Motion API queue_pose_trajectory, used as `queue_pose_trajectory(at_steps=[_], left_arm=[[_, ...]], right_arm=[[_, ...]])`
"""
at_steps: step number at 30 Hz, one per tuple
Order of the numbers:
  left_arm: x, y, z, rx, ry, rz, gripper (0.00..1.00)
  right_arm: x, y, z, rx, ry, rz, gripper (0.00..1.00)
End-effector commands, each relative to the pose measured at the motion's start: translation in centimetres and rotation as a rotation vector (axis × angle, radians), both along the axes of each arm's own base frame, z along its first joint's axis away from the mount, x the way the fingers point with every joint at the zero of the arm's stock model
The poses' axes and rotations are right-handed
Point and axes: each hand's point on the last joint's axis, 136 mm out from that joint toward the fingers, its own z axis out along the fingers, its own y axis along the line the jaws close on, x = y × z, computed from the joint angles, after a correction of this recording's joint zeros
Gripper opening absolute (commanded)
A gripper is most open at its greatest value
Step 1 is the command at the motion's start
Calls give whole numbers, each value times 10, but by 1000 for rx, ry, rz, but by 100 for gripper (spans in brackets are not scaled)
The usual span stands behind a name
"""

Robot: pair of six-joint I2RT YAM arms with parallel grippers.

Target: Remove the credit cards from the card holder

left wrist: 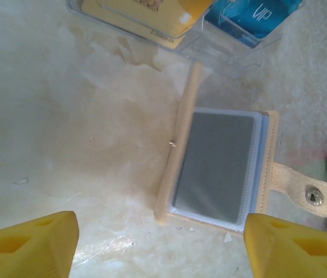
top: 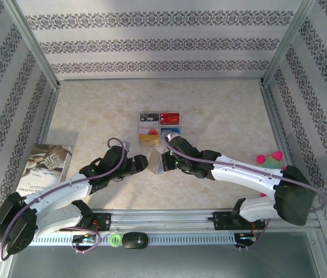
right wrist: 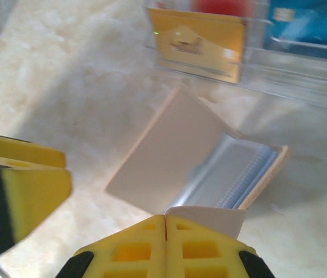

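The grey sleeves of the card holder [left wrist: 221, 165] hide whether cards sit inside.

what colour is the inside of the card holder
Grey-blue; card holder shows best in left wrist view.

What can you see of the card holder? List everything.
The card holder is a small tan, leather-like wallet hanging open above the pale table. One cover stands tilted up; grey-blue plastic sleeves lie stacked on the other. A strap tab with a metal snap sticks out sideways. The tab is pinched between the fingers of the right gripper.
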Motion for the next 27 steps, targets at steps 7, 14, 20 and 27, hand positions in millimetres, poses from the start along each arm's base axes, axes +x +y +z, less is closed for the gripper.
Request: queue_pose_trajectory(at_steps=[7, 14, 20, 27], left_arm=[[-14, 23, -9, 75, -1, 30, 78], [-16, 14, -22, 61, 44, -4, 76], [-12, 2, -26, 51, 63, -30, 75], [-7, -8, -25, 59, 71, -54, 75]], right_arm=[[1, 27, 38, 76, -37, 67, 0], [-6, -21, 7, -36, 18, -32, 0], [-2, -116, -50, -225, 100, -263, 0], [13, -166, -106, -312, 217, -421, 0]])
